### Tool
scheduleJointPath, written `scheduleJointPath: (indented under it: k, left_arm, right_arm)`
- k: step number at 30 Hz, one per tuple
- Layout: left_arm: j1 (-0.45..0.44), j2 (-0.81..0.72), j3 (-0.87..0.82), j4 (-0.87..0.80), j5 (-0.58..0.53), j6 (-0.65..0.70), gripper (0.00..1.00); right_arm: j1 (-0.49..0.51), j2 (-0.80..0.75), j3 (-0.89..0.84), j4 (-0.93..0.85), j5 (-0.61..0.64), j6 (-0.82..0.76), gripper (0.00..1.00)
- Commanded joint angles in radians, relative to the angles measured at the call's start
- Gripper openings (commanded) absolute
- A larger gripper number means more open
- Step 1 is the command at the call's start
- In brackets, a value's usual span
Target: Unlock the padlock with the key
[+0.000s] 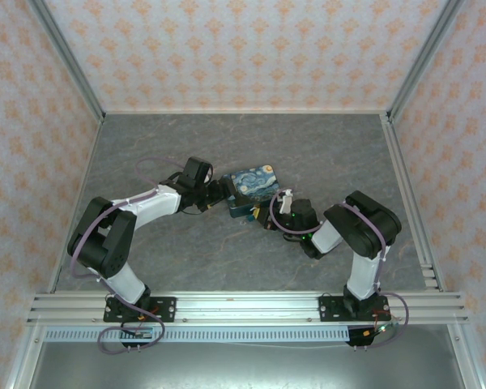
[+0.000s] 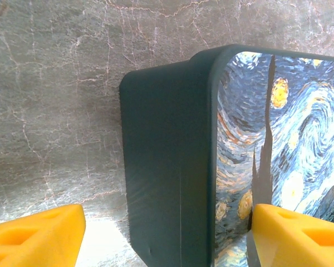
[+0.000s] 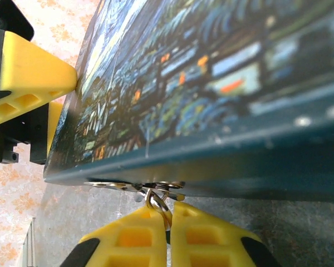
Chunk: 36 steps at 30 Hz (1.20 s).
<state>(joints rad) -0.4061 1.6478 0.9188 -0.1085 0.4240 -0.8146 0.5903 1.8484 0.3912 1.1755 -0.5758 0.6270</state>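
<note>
Pinches the key (image 3: 158, 201), a thin metal loop at bottom centre of the right wrist view, in the clenched right claw (image 3: 168, 214) against the lower rim of the tin (image 3: 211, 83), likely the spot of the padlock, and straddles the tin's end with the released left claw (image 2: 167, 222) to steady it.

Grey marbled worktop (image 1: 146, 146), cream walls (image 1: 227, 49) with orange floral print at 9, 12 and 3 o'clock, aluminium posts (image 1: 69, 61) in far corners, slotted aluminium rail (image 1: 243, 306) along 6 o'clock, even soft light
</note>
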Motion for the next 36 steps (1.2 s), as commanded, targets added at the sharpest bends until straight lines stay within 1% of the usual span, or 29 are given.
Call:
scheduleJointPath:
  k: [1,5,23,36]
  left_arm:
    - [-0.02,0.016,-0.038,-0.152,-0.052,0.005,0.78]
    - [-0.019,0.017,-0.039,-0.155,-0.055,0.007,0.78]
    - [-0.02,0.021,-0.046,-0.155,-0.068,0.01,0.78]
    - [-0.019,0.021,-0.052,-0.149,-0.066,0.007,0.78]
  right_arm:
    - [0.007,-0.032,0.008,0.022,-0.016,-0.008,0.03]
    - [0.006,-0.038,0.007,0.015,-0.007,-0.008,0.0]
    - [-0.008,-0.109,-0.024,0.01,0.032,0.011,0.0]
    - [-0.027,-0.13,-0.041,0.027,0.05,0.036,0.0]
